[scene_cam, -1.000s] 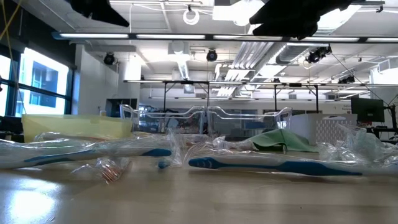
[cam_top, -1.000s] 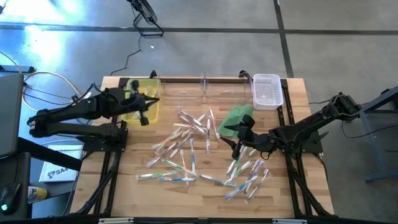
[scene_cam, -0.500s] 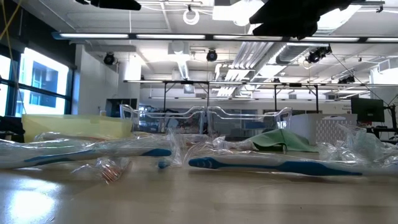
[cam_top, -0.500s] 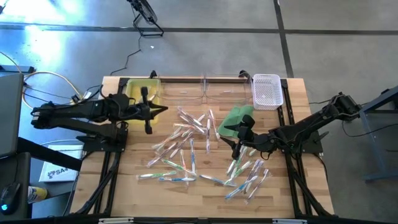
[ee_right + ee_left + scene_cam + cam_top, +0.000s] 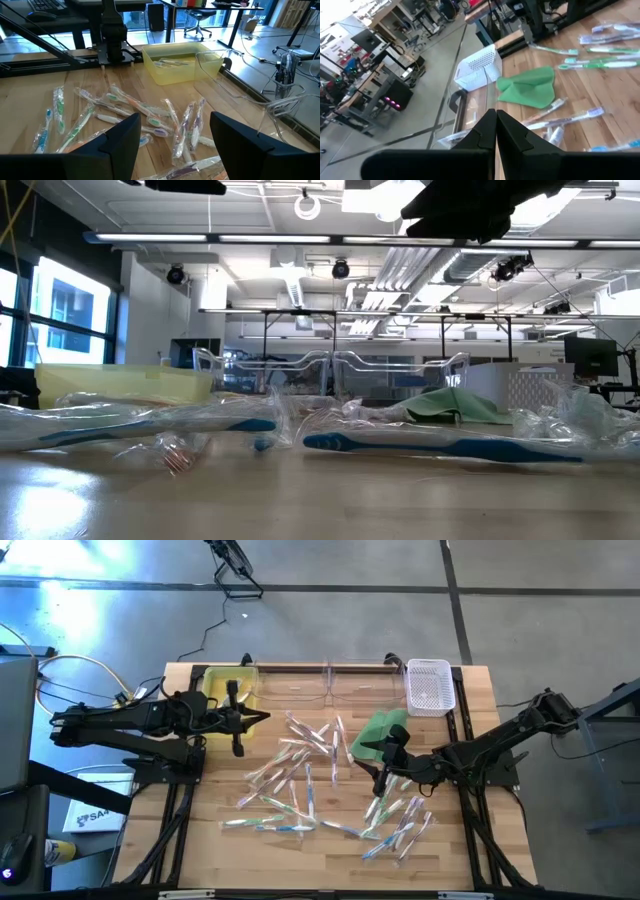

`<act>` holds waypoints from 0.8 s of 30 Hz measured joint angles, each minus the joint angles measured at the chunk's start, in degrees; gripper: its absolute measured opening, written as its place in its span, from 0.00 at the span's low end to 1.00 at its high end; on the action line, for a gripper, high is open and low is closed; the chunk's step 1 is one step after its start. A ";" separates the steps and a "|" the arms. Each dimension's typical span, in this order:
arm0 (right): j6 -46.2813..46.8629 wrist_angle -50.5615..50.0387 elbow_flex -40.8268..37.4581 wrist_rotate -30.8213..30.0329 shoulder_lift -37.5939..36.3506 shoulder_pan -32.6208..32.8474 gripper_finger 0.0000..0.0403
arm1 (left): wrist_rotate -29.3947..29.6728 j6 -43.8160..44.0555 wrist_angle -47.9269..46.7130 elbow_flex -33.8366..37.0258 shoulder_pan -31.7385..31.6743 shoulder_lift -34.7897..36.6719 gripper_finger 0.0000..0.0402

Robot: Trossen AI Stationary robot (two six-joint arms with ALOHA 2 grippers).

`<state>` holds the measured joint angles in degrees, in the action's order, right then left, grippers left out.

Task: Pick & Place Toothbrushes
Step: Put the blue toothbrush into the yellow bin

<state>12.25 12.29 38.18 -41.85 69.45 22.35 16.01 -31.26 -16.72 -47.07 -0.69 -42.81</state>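
Observation:
Many wrapped toothbrushes [image 5: 300,768] lie scattered flat on the wooden table [image 5: 200,840]; the low view shows a blue one [image 5: 440,446] up close. A few more lie in the yellow bin [image 5: 181,62]. My left gripper [image 5: 262,718] is shut and empty. It hovers level just beside the yellow bin [image 5: 226,690] and points toward the table's right; its closed fingers [image 5: 496,122] show in the left wrist view. My right gripper [image 5: 380,772] is open above the toothbrushes beside the green cloth [image 5: 378,734]. Its fingers [image 5: 122,136] stand wide apart with nothing between them.
Two clear bins [image 5: 330,686] and a white perforated basket [image 5: 430,687] line the far edge beside the yellow bin. The green cloth [image 5: 527,89] lies flat at the far right of the pile. Bare wood shows along the near edge and the left side.
My left gripper has swung from above the yellow bin toward the table's near side and middle, rolling a little and staying shut; for the last half second it has kept still. The toothbrushes have not moved.

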 joint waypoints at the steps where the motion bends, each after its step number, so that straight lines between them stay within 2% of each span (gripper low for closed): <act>1: 0.00 0.07 0.01 0.00 0.00 0.00 0.57 | 0.02 -0.01 -0.39 0.02 0.00 0.00 0.02; 12: 2.90 0.01 -0.01 0.35 0.00 0.00 0.57 | 0.26 -0.01 -1.43 0.02 -0.02 0.00 0.02; 19: -4.21 0.10 0.00 0.26 0.00 -0.26 0.57 | 0.24 -0.01 -1.43 0.02 -0.02 0.00 0.02; 24: -4.98 0.16 -0.01 0.24 0.00 -0.27 0.57 | 0.24 -0.01 -1.27 0.02 -0.02 0.00 0.02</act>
<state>7.27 12.45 38.17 -41.61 69.45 22.08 16.25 -31.26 -17.99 -47.05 -0.71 -42.81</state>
